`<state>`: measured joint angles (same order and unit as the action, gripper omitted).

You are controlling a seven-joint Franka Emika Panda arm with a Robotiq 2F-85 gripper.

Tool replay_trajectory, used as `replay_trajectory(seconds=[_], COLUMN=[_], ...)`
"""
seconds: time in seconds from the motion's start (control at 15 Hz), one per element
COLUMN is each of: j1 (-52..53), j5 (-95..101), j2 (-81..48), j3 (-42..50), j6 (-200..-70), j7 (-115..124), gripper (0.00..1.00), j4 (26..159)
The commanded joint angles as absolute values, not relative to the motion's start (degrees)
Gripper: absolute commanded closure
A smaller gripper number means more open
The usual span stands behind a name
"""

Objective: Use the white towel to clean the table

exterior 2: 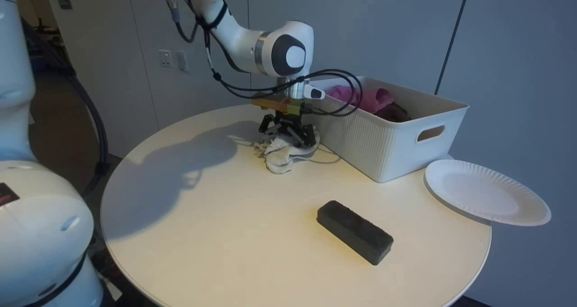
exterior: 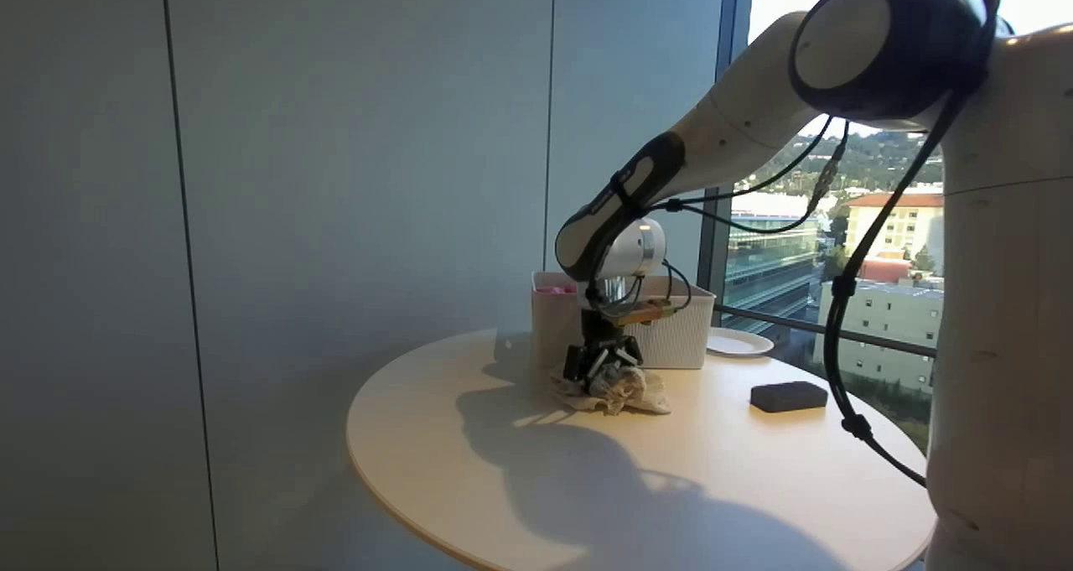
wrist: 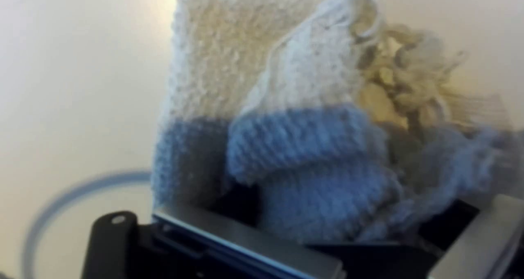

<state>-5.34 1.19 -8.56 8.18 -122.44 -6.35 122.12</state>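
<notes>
The white towel lies crumpled on the round white table, with a frayed, fringed end. It shows in both exterior views (exterior: 624, 393) (exterior 2: 280, 156) and fills much of the wrist view (wrist: 229, 66). My gripper points down directly over the towel in both exterior views (exterior: 603, 373) (exterior 2: 288, 136). In the wrist view the gripper (wrist: 344, 213) has its fingers wide apart, with bunched towel folds between them. The fingertips reach down into the cloth and are partly hidden by it. The round table (exterior: 419, 445) also shows in an exterior view (exterior 2: 216, 262).
A white ribbed bin (exterior 2: 360, 149) with pink and dark items stands close beside the gripper, also in an exterior view (exterior: 675, 340). A black block (exterior 2: 354, 230) (exterior: 788, 397) lies on the table. A white paper plate (exterior 2: 487, 194) (exterior: 738, 342) overhangs the edge.
</notes>
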Motion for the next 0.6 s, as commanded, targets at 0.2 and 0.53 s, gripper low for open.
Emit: replay_trajectory(seconds=[0.2,0.53], j1=[-6.9,-4.5], j5=[0.2,2.3], j2=[-17.8,-19.5], j3=[6.6,2.9], j6=[-119.2,-116.0], j7=[-10.0,-14.7], gripper=[0.57,0.91], j4=[114.4,114.8])
